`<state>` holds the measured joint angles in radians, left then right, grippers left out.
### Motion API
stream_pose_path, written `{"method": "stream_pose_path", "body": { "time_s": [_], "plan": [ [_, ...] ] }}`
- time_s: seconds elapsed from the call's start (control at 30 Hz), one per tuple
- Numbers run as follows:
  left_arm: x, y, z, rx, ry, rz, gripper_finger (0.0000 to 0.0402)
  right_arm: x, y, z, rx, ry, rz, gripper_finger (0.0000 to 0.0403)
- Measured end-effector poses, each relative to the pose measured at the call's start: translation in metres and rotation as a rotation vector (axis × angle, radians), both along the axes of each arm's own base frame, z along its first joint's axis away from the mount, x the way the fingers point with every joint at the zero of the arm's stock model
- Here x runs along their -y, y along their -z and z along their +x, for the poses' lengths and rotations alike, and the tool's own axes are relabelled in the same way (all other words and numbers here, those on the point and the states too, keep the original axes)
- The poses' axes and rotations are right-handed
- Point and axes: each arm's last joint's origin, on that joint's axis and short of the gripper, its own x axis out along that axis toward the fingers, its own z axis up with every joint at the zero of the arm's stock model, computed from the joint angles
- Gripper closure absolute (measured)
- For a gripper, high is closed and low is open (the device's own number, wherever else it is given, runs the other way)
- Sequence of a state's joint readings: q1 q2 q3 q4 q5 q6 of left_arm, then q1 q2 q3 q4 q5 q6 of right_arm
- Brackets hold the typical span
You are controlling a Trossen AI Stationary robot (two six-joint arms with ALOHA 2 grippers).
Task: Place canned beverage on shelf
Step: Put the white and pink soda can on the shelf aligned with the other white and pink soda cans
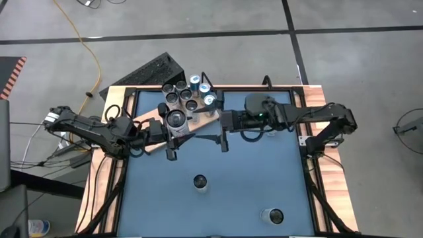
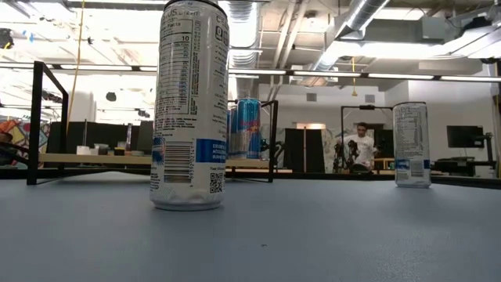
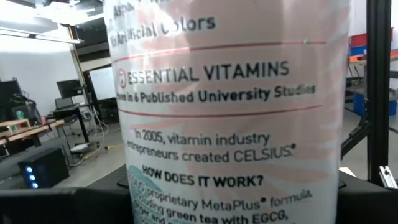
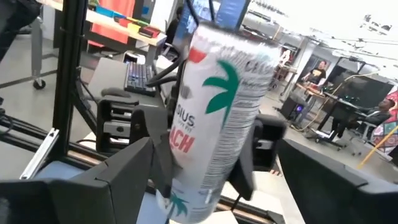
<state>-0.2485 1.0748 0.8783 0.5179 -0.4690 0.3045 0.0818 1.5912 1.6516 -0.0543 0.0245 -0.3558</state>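
Note:
A white canned beverage (image 1: 176,119) with pink and green print stands top up over the near edge of the shelf (image 1: 210,119), a pale-wood board with a black wire frame. My left gripper (image 1: 173,137) is shut on this can, and it fills the left wrist view (image 3: 230,112). My right gripper (image 1: 210,127) is open and comes from the table's right. Its two fingers point at the can but are still just short of it. Several other cans (image 1: 186,92) stand on the shelf behind. My left gripper pinches the can's side wall (image 4: 239,134) between its two fingers (image 4: 118,127), at about mid-height. The fingers come roughly level from the table's left. The can stands nearly upright in the hold. Its bottom is clear of the board.
Two more cans (image 1: 200,182) (image 1: 272,215) stand on the blue tabletop toward the near edge. In the low view a tall white can (image 2: 188,106) blocks much of the sight toward the shelf's black frame (image 2: 35,125). A person (image 2: 362,145) is in the room beyond.

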Motion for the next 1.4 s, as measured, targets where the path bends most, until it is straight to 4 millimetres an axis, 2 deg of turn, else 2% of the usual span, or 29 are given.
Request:
{"method": "stream_pose_path", "body": {
  "time_s": [0.23, 0.43, 0.53, 0.67, 1.0, 1.4],
  "plan": [
    [0.0, 0.0, 0.0, -0.004, 0.01, 0.011, 0.0172, 0.002, -0.008, -0.001, 0.072, 0.002, 0.097, 0.0023],
    [0.001, 0.001, 0.001, -0.006, 0.01, 0.019, 0.0172, 0.006, -0.005, 0.002, 0.053, -0.126, 0.169, 0.0023],
    [0.001, 0.002, 0.003, -0.01, 0.013, 0.021, 0.0172, 0.009, 0.0, 0.011, 0.061, -0.154, 0.191, 0.0023],
    [0.001, 0.004, 0.006, -0.011, 0.025, 0.029, 0.0172, 0.013, 0.008, 0.021, 0.061, -0.142, 0.19, 0.0023],
    [0.0, 0.003, 0.007, 0.004, 0.054, 0.041, 0.0172, 0.012, 0.008, 0.022, 0.073, -0.171, 0.157, 0.0023],
    [0.001, 0.011, 0.02, 0.003, 0.058, 0.049, 0.0172, 0.013, 0.01, 0.022, 0.05, -0.165, 0.136, 0.0024]
  ]
}}
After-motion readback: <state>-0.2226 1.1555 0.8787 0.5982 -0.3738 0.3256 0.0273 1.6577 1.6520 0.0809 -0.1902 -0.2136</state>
